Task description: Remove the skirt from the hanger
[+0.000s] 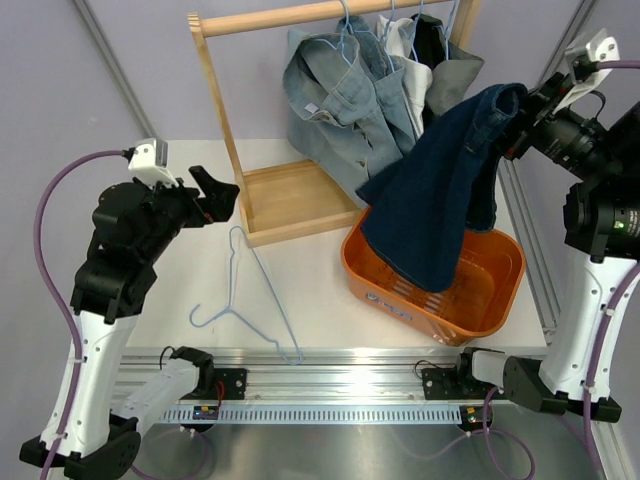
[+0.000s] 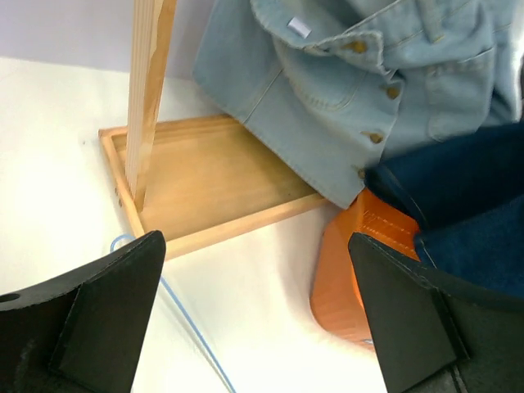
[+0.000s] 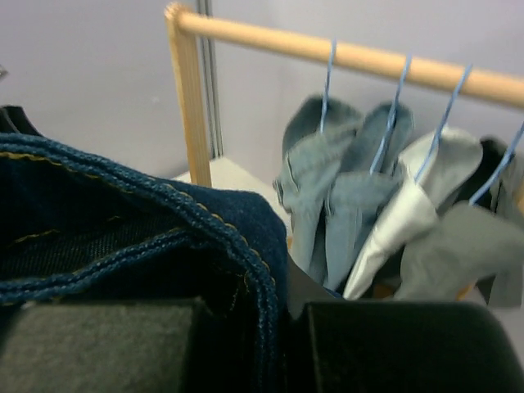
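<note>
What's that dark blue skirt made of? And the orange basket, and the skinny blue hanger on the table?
The skirt looks like denim: thick dark cloth with yellow stitching along its seams. The orange basket looks like smooth moulded plastic, slightly shiny. The hanger is very thin and pale blue, so probably coated wire, though it could be thin plastic.

Dark navy skirt (image 1: 440, 200), pale-blue hanger (image 1: 250, 300), orange basket (image 1: 490, 300), light-denim jacket (image 1: 340, 90)
</note>
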